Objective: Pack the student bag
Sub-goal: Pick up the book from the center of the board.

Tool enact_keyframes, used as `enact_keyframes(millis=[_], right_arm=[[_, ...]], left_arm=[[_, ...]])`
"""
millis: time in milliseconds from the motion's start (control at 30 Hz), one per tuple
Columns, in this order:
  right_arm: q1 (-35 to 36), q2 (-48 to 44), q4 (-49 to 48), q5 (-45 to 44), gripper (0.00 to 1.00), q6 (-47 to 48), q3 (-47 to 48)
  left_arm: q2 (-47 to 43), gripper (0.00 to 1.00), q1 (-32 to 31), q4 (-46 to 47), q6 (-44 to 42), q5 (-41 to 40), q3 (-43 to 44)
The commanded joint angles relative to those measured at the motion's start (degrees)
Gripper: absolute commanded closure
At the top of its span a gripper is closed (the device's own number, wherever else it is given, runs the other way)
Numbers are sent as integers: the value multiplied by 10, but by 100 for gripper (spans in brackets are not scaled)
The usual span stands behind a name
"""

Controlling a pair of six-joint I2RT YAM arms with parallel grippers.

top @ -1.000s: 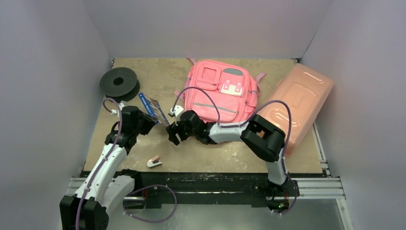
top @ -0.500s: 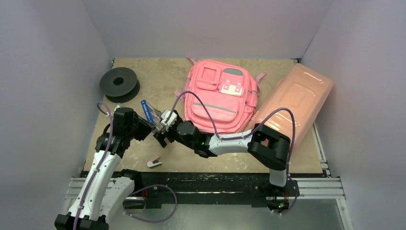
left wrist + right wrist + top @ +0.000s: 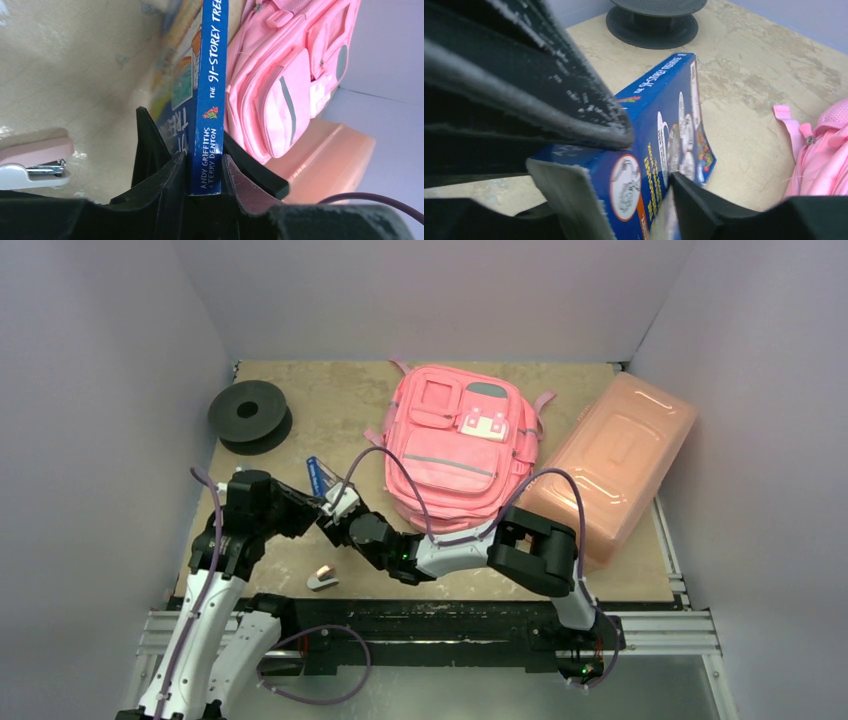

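Observation:
The pink student bag [image 3: 455, 440] lies flat at the back middle, front pockets up. It also shows in the left wrist view [image 3: 280, 75] and the right wrist view [image 3: 824, 150]. My left gripper [image 3: 308, 506] [image 3: 205, 170] is shut on the spine of a blue book [image 3: 320, 477] [image 3: 212, 75], held on edge left of the bag. My right gripper [image 3: 337, 518] [image 3: 629, 200] has reached across to the same book [image 3: 659, 130]. Its jaws stand apart on either side of the book's near end.
A salmon-pink plastic box [image 3: 615, 465] [image 3: 325, 160] lies right of the bag. A black spool [image 3: 248, 412] [image 3: 651, 20] sits at the back left. A small pink and white stapler [image 3: 322, 578] [image 3: 35, 160] lies near the front edge, below the grippers.
My right gripper has moved left from near the bag to the book and now straddles it. My left gripper has risen slightly, still holding the book.

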State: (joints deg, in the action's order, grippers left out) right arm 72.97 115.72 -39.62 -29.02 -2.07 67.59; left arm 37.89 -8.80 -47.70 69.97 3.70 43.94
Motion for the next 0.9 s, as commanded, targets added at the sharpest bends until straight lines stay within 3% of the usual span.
enact_keyframes(millis=[0, 67, 133, 267, 367, 567, 733, 867], right_arm=[[-2, -13, -24, -62, 60, -3, 13], [-2, -29, -28, -63, 84, -7, -3], [-2, -46, -32, -62, 100, -3, -17], [-6, -112, -1, -36, 100, -3, -39], [-25, -173, 33, 25, 100, -33, -62], [-137, -253, 158, 258, 100, -131, -68], [-231, -304, 247, 488, 100, -175, -66], [-308, -318, 313, 740, 100, -196, -43]], left_arm=[[-21, 100, -1, 11, 19, 29, 32], [-32, 100, -1, 7, 18, 29, 30], [-43, 100, -1, 21, 7, 39, 29], [-48, 52, -1, 15, -18, 82, 58], [-53, 31, -1, -17, -70, 84, 112], [-100, 11, -1, -59, -188, 38, 176], [-160, 11, -1, -31, -295, 93, 139], [-185, 7, -1, -13, -330, 183, 97]])
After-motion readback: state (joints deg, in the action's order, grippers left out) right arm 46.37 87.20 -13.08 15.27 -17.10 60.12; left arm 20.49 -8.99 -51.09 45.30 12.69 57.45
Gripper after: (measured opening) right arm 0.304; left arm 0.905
